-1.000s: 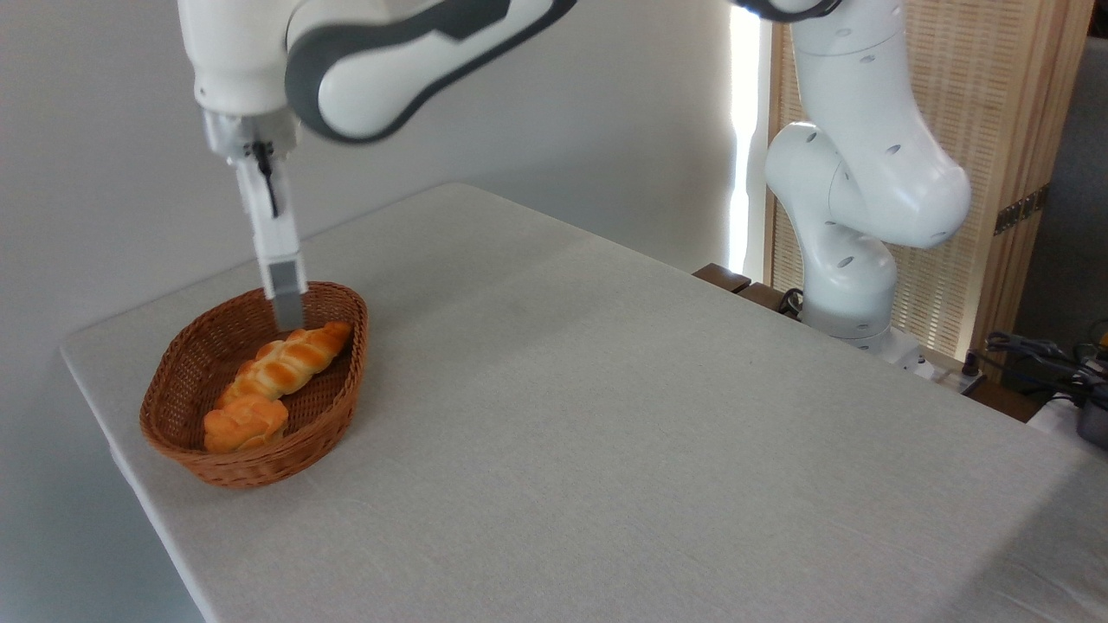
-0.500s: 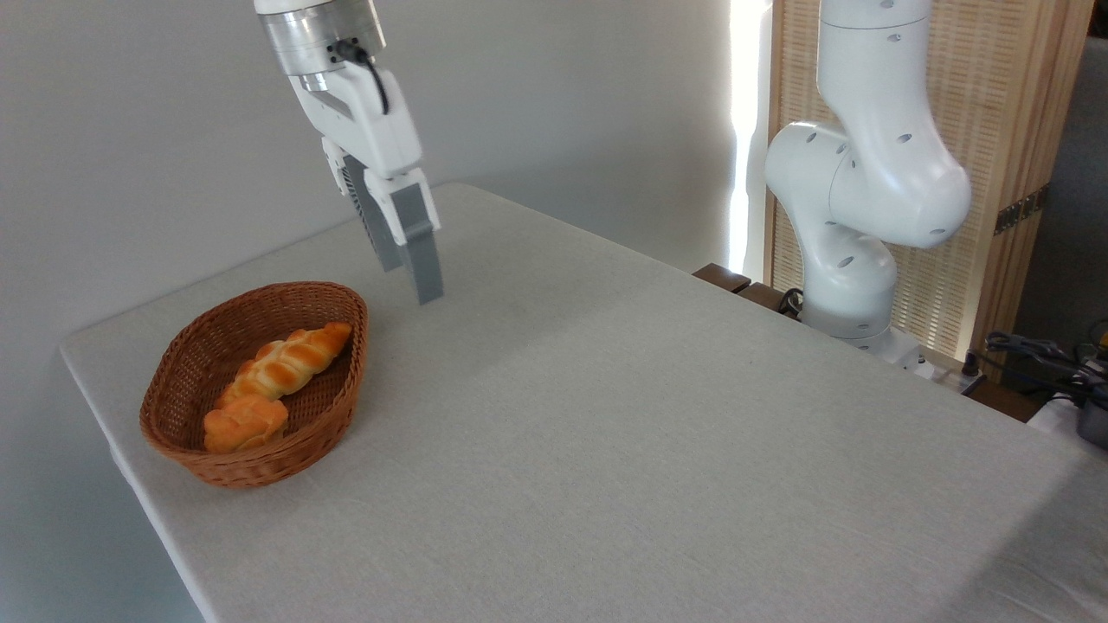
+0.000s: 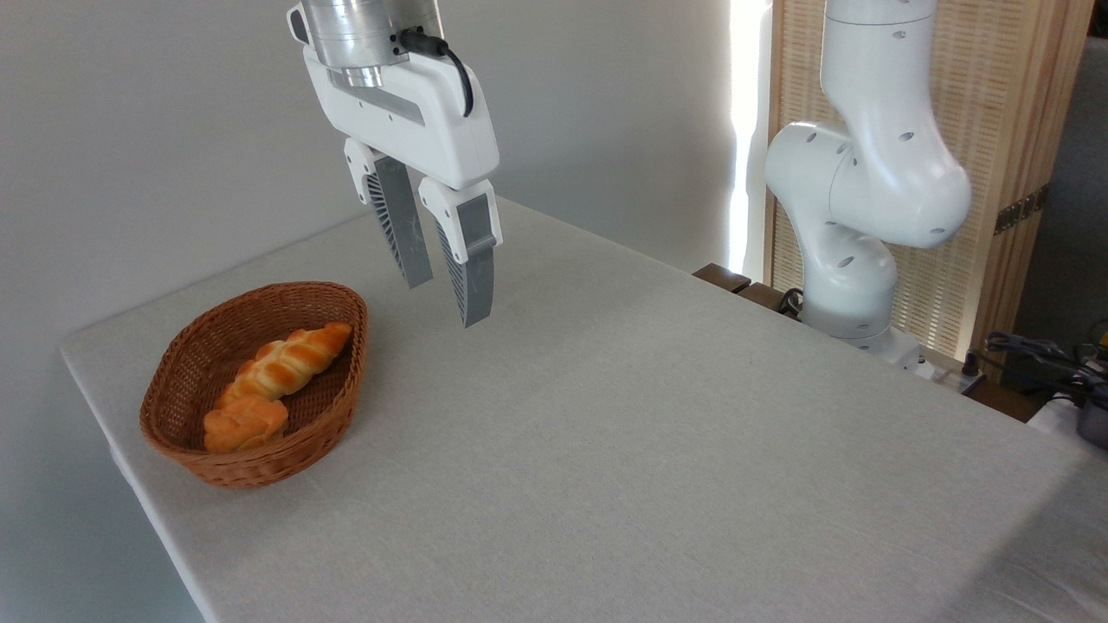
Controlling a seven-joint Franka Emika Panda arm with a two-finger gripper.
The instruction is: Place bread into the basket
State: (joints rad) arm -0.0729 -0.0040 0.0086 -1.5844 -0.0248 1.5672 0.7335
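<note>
The long braided golden bread (image 3: 286, 362) lies inside the oval brown wicker basket (image 3: 342, 407) at the left end of the table, slanting from the far right rim toward the near left. A small knot-shaped orange bun (image 3: 244, 423) rests against its near end in the same basket. My gripper (image 3: 446, 301) hangs above the table to the right of the basket, well clear of it, open and with nothing between its grey fingers (image 3: 472, 277).
The grey-clothed table (image 3: 649, 433) stretches right and toward the front. The arm's white base (image 3: 853, 260) stands at the far right edge before a slatted wooden screen. Cables and clutter (image 3: 1052, 368) sit past the right edge.
The gripper rose out of the basket and swung right, away from the bread, turning so both fingers show. The bread and bun stayed put in the basket.
</note>
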